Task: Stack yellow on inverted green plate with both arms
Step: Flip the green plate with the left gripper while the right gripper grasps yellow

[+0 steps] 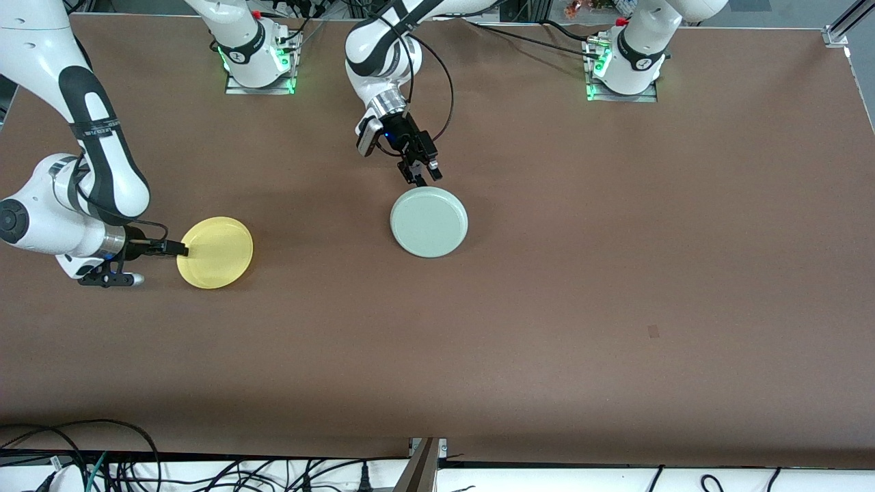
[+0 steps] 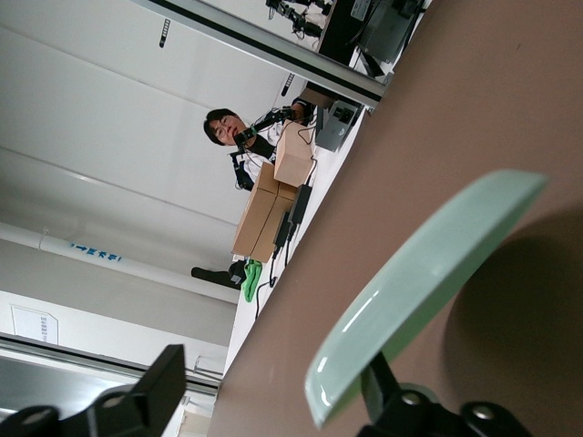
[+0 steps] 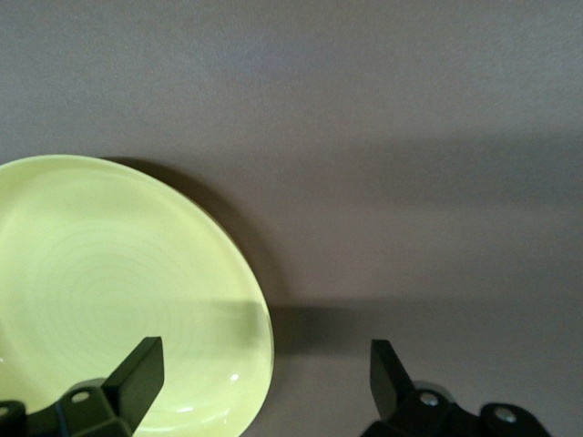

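Green plate (image 1: pixel 429 222) inverted in the air above mid-table under spread-open left gripper (image 1: pixel 422 174) at its rim; yellow (image 1: pixel 215 252) toward right arm's end, rim between open fingers of right gripper (image 1: pixel 179 249), closest for pickup.

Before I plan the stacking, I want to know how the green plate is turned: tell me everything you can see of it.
The green plate is small, round and pale mint, smooth and glossy like plastic. It is upside down in the air above the brown table, near the middle, its flat underside up inside a low ring. The left gripper is at the plate's edge nearest the arms' bases, fingers open. Whether a finger touches the rim cannot be told. It is farther from the front camera than the yellow plate.
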Action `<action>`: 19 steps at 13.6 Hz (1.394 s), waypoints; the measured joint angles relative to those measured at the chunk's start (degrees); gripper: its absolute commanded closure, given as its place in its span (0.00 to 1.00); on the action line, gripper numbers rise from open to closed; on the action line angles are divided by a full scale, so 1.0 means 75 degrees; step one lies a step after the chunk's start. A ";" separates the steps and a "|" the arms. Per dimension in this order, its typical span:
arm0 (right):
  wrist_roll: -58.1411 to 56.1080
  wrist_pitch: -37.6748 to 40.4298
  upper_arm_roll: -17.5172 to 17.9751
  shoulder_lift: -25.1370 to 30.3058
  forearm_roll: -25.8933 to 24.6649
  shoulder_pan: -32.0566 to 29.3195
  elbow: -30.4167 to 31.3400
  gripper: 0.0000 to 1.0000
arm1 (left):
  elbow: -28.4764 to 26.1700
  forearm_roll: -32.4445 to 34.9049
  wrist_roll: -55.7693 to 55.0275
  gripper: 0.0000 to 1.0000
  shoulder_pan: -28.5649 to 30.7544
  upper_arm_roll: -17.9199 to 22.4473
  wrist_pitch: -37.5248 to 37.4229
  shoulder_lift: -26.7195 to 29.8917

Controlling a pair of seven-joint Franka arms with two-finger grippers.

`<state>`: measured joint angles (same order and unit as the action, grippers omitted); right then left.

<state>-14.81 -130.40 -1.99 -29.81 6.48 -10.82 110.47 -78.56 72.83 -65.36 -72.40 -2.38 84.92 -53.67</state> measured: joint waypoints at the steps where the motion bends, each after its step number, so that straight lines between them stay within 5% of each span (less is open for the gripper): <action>1: -0.0102 -0.0071 0.0000 0.0000 0.0123 0.0000 0.0079 0.00 | 0.0029 -0.0186 -0.0143 0.00 -0.0027 -0.0032 0.0001 -0.0004; 4: -0.0241 -0.0178 0.0000 0.0000 0.0377 0.0000 0.0207 0.00 | 0.0180 -0.1242 -0.1155 0.00 -0.0050 -0.0162 0.0155 -0.0004; 11: -0.0281 -0.0392 0.0000 -0.0009 0.0484 0.0000 0.0395 0.02 | 0.0868 -0.4094 -0.3397 0.00 0.0094 -0.0163 0.2289 0.0001; 19: -0.0306 -0.0408 -0.0001 -0.0012 0.0723 -0.0005 0.0401 0.78 | 0.1161 -0.7203 -0.1883 0.00 0.2844 -0.0411 0.3757 0.0887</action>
<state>-17.11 -133.45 -2.00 -29.91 11.90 -10.86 113.48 -69.85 18.80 -79.49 -51.07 -5.46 113.09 -47.02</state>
